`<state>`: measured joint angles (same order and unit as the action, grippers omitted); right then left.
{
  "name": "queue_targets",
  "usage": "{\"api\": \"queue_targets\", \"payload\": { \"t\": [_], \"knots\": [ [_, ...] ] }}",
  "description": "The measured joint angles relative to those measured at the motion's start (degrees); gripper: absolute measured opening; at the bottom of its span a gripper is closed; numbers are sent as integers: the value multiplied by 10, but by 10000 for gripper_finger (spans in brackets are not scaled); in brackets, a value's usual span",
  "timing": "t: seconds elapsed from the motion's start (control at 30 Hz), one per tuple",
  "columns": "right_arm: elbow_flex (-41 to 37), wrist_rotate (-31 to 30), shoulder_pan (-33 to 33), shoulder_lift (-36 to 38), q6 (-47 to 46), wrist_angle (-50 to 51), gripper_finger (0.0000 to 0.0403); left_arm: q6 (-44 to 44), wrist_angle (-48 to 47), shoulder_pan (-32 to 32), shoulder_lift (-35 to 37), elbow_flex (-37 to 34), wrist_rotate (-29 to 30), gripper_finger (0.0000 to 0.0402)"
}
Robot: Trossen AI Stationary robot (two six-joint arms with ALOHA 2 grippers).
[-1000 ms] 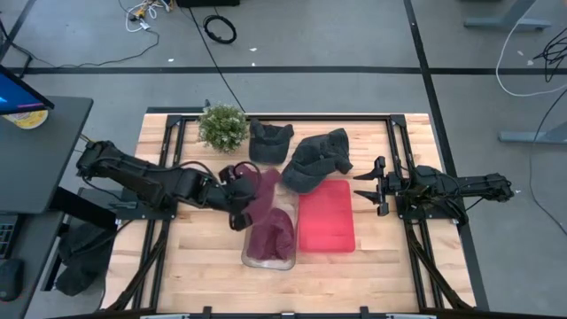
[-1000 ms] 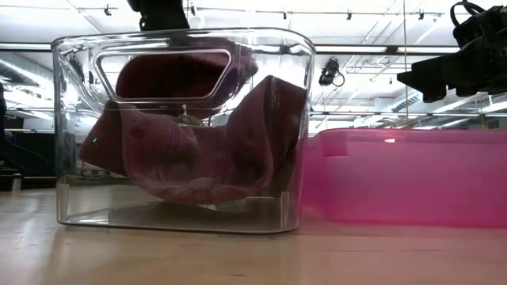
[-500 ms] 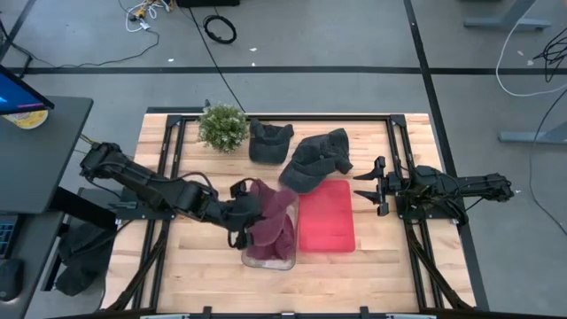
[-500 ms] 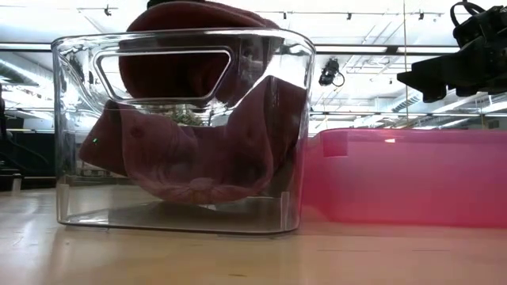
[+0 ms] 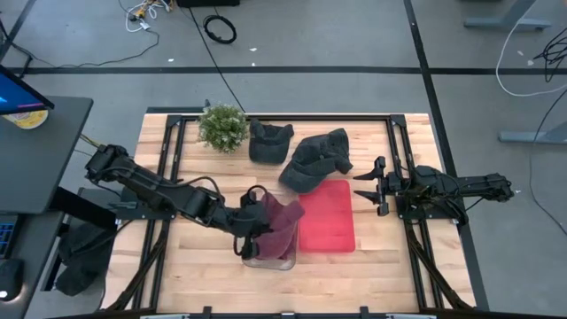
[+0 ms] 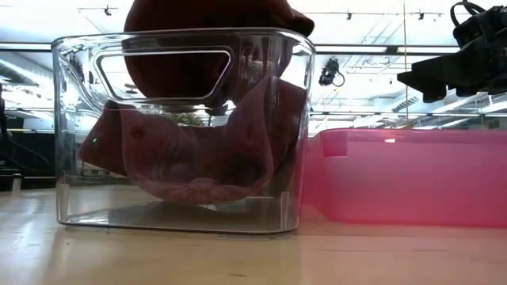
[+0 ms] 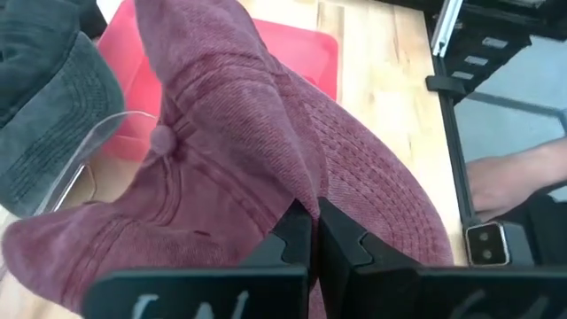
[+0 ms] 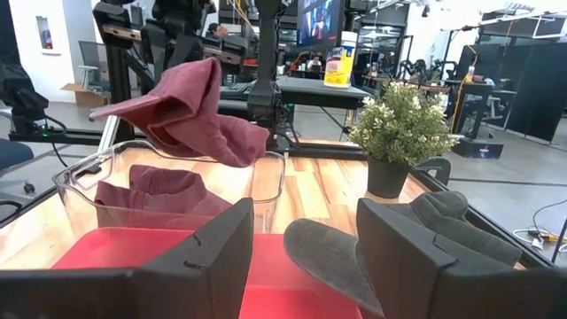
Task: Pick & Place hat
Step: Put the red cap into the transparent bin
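Note:
My left gripper (image 5: 252, 223) is shut on a maroon hat (image 5: 278, 215), held over the clear bin (image 5: 268, 260). The hat also shows in the right wrist view (image 8: 182, 108) and at the top of the low view (image 6: 212, 32). A second maroon hat (image 6: 198, 154) lies crumpled on the bin's bottom. Two dark grey hats (image 5: 270, 140) (image 5: 316, 158) lie on the table's far part. My right gripper (image 5: 368, 186) is open and empty at the table's right, beside the red tray (image 5: 326, 217). My left gripper pinches a fold of the maroon hat's cloth (image 7: 297, 190) between its two shut fingers, where the crown meets the stitched brim (image 7: 376, 182). The fingers come from the table's left, slanting down. The hat hangs slack and clear, its lowest part about at the bin's rim (image 8: 266, 158).
A potted plant (image 5: 222, 127) stands at the far left. The red tray lies right against the bin's right side, and one grey hat overlaps the tray's far edge. A person's arm (image 7: 514, 173) shows beyond the table in the left wrist view.
My left gripper has gone toward the table's near edge and a little right, carrying the maroon hat from past the bin's far end to over the bin. The hat stays lifted and slack. The hat in the bin has kept still.

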<state>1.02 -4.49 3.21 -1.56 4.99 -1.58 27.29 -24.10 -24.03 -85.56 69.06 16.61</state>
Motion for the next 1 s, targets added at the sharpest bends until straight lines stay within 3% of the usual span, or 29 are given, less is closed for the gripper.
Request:
{"api": "queue_targets", "payload": {
  "t": [0.43, 0.73, 1.0],
  "knots": [
    [0, 0, 0, 0, 0, 0, 205, 81, -69, 3, -16, -1, 25, 5],
    [0, 0, 0, 0, 0, 0, 205, 93, -45, 37, -65, 0, -29, 5],
    [0, 0, 0, 0, 0, 0, 205, 141, -103, 67, -73, 0, -38, 5]
  ]
}}
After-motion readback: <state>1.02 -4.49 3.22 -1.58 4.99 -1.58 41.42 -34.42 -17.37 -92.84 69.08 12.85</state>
